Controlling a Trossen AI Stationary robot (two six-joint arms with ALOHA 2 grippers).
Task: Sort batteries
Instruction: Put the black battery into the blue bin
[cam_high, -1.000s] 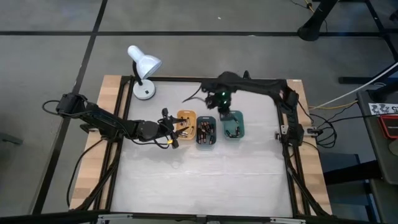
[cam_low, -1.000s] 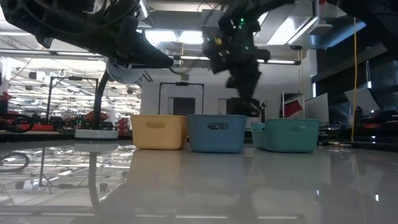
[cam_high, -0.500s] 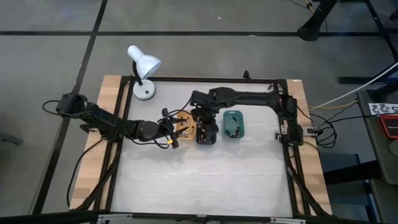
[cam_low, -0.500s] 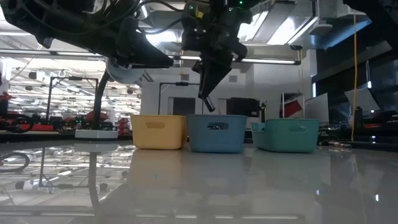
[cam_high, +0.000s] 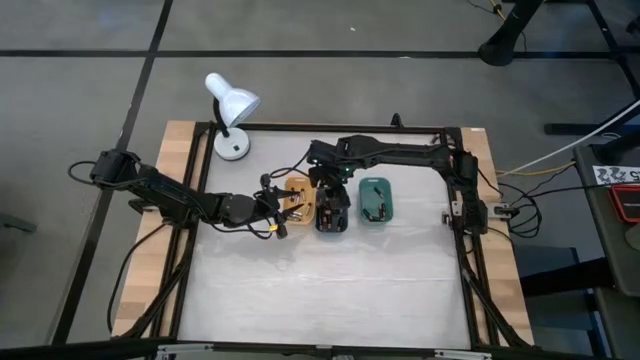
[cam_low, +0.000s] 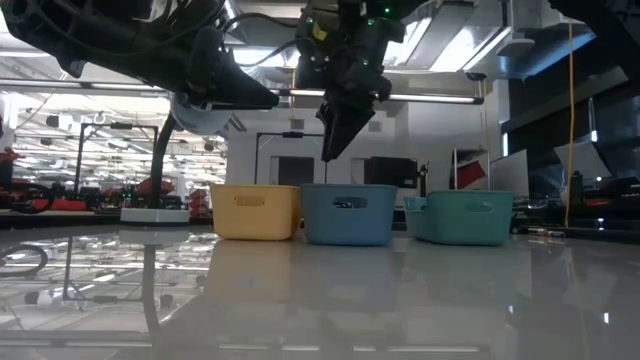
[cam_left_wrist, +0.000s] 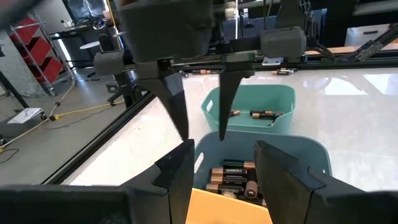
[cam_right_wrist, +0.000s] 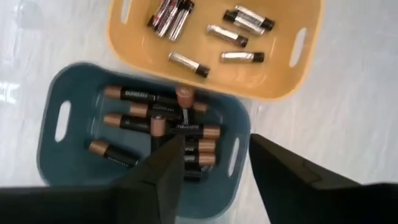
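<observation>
Swinging over from the green tray (cam_high: 376, 199), the right gripper (cam_high: 331, 190) now hangs above the blue tray (cam_high: 332, 215), fingers parted and empty. Batteries (cam_right_wrist: 155, 124) lie inside; likely just dropped. Left gripper (cam_high: 278, 208), at nine o'clock by the orange tray (cam_high: 297, 203), waits spread.

trays: three side by side in a row at mid-table, left tray (cam_high: 298, 199), middle tray (cam_high: 332, 222), right tray (cam_high: 377, 199), the first two touching
batteries (cam_right_wrist: 158, 119): piled in the middle tray, some more scattered in the left tray, a few in the right tray
lamp (cam_high: 231, 110): back-left corner of the table (cam_high: 320, 290), well behind the trays
right gripper (cam_high: 332, 196): right above the middle tray, arm reaching in from the right side
left gripper (cam_high: 283, 208): at the left tray's left edge, arm coming in from the table's left
front of table: trays all sit behind it
</observation>
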